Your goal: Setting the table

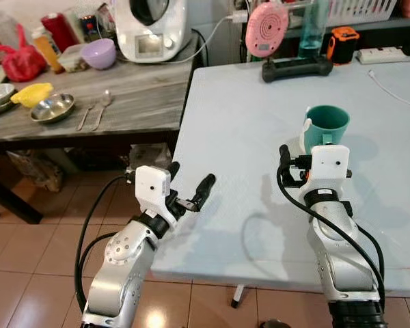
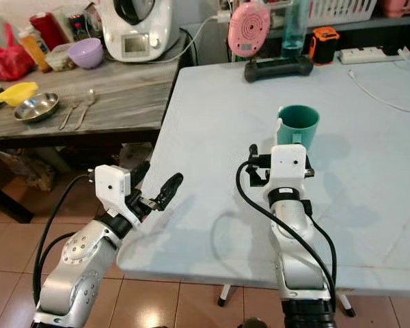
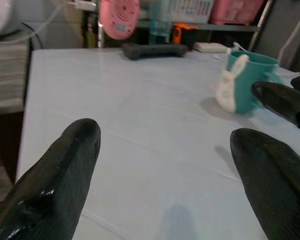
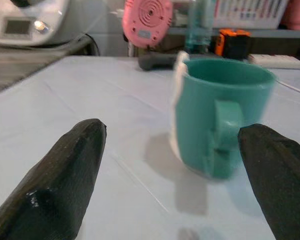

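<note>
— Mug [image 4: 221, 116] placement? It is seen upright on the pale desk [image 1: 246, 137], just ahead of the right gripper [image 4: 177, 165]

— Fingers are spread wide on both; the left gripper [image 3: 165, 170] is held at the desk's edge, 1 grasp likely being lined up

I see two silver metal arms with rounded joint housings dotted with small dark screws. Each wrist carries a boxy white camera block, and black cables loop from it back along the forearm. My left gripper [image 1: 190, 186] and right gripper [image 4: 172, 165] each end in two long, tapered black fingers with a slightly glossy, scuffed surface.
</note>
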Motion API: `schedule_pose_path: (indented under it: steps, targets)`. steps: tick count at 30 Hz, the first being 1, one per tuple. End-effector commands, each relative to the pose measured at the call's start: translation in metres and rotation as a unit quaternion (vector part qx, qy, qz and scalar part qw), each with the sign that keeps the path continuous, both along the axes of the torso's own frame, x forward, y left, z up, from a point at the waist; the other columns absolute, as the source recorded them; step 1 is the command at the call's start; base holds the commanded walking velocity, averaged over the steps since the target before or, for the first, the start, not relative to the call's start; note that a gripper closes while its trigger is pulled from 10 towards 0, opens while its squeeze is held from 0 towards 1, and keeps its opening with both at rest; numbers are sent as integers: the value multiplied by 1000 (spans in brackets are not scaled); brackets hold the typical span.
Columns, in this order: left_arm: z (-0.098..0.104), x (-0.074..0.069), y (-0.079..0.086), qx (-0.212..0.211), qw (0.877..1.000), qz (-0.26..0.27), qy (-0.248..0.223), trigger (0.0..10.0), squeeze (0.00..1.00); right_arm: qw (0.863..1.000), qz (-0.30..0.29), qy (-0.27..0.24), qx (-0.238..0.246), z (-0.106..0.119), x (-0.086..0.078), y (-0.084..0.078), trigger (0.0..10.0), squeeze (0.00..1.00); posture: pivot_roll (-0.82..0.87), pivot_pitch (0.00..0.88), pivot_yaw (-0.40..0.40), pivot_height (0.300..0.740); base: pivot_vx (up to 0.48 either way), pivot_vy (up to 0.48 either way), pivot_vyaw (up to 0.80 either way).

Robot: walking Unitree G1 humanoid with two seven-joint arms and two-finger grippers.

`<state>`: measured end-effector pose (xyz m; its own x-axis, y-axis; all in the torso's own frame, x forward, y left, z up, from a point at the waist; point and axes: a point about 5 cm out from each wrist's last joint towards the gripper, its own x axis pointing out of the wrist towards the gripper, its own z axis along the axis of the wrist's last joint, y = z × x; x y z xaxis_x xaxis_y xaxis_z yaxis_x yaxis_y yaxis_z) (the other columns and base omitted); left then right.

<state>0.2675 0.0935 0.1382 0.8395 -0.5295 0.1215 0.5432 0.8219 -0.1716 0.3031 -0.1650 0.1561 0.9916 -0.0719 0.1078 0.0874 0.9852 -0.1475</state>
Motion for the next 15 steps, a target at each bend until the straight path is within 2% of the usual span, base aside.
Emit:
schedule_pose_path:
  steps: [1, 3, 6, 15]
  targets:
    - [2, 0, 2, 1, 1000, -5, -2, 10000, 0, 1000, -9, 0, -7, 0, 2, 0, 10000, 0, -139, 114, 159, 740, 0, 0, 0]
    - [2, -1, 2, 1, 1000, -6, -1, 10000, 0, 1000, -11, 0, -8, 0, 3, 0, 10000, 0, -139, 114, 159, 740, 0, 0, 0]
    - [1, -7, -4, -6, 999, -38, 4, 10000, 0, 1000, -25, 3, -13, -2, 4, -6, 10000, 0, -137, 114, 159, 740, 0, 0, 0]
    - [3, -9, -8, -13, 998, -57, 5, 10000, 0, 999, -38, 0, -25, -2, 11, -10, 10000, 0, -137, 112, 160, 740, 0, 0, 0]
